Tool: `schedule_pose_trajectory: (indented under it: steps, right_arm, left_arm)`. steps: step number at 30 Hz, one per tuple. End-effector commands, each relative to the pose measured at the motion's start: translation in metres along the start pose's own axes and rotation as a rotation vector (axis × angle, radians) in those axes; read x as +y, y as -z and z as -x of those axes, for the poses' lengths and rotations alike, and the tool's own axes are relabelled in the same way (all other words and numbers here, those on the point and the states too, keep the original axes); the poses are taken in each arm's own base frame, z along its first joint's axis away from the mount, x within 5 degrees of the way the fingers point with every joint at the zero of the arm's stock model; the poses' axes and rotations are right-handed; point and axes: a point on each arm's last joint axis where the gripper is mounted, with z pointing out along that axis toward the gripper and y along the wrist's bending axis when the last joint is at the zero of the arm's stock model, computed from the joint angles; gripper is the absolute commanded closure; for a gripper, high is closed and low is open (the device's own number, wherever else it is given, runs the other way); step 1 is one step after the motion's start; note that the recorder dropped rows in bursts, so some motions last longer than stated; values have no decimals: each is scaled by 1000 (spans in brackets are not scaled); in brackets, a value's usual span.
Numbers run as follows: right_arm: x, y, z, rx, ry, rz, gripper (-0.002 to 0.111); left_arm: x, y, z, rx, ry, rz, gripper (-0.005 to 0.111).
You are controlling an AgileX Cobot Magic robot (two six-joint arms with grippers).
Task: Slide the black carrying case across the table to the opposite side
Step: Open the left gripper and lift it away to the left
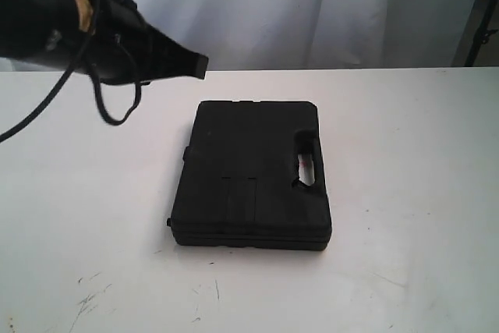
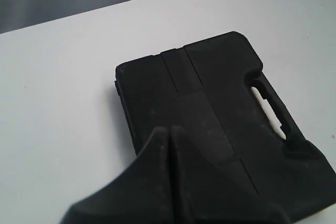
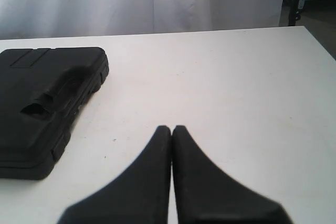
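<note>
- The white worktop (image 1: 405,216) shows scratches along its near edge.
- The black carrying case (image 1: 253,173) lies flat mid-worktop, lid closed — contents hidden; its handle slot faces right.
- The right hand (image 3: 171,129) is clenched on nothing, over bare worktop, apart from the case.
- The left hand (image 1: 199,64) is clenched on nothing — raised by the case's far left corner.

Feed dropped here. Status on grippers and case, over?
Left gripper shut, raised, off the case. Right gripper shut, apart from case. Case flat on table. No obstacle in view.
</note>
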Motion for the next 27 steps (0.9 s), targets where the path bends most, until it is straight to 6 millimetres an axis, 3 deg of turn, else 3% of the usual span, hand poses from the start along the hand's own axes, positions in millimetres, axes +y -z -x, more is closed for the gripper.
schedule_pose_trajectory:
  steps: [1, 8, 15, 27]
  right_arm:
    - [0, 0, -1, -4, -2, -4, 108]
    - [0, 0, -1, -4, -2, -4, 108]
    - [0, 0, -1, -4, -2, -4, 108]
    - [0, 0, -1, -4, -2, -4, 108]
  left_arm:
    - [5, 20, -23, -45, 14, -24, 107]
    - [12, 46, -44, -68, 37, -30, 107]
    - [16, 66, -46, -100, 26, -24, 107]
    - [21, 65, -49, -71, -42, 34, 107]
